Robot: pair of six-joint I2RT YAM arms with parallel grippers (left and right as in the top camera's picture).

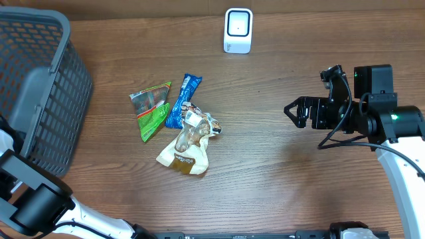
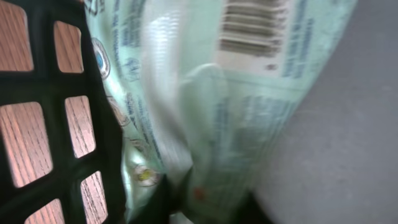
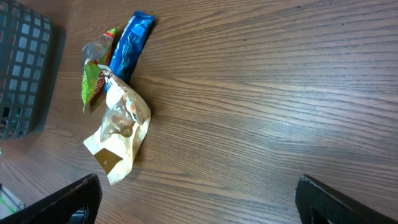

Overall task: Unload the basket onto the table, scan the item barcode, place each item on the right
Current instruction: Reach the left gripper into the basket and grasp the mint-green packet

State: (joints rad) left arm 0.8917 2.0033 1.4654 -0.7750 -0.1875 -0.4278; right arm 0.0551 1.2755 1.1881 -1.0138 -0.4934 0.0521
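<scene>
Wooden table (image 1: 265,159): left gripper (image 2: 208,208) inside basket (image 2: 106,93) pinching green packet (image 2: 249,93); right gripper (image 1: 293,111) wide, hovering.

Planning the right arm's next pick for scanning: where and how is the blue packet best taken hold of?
Grip the blue packet across its narrow width, near the end that points toward the white scanner, coming straight down from above. It lies flat and long on the table; that end is free, while the clear bag crowds the other end and the green packet lies close alongside.
</scene>
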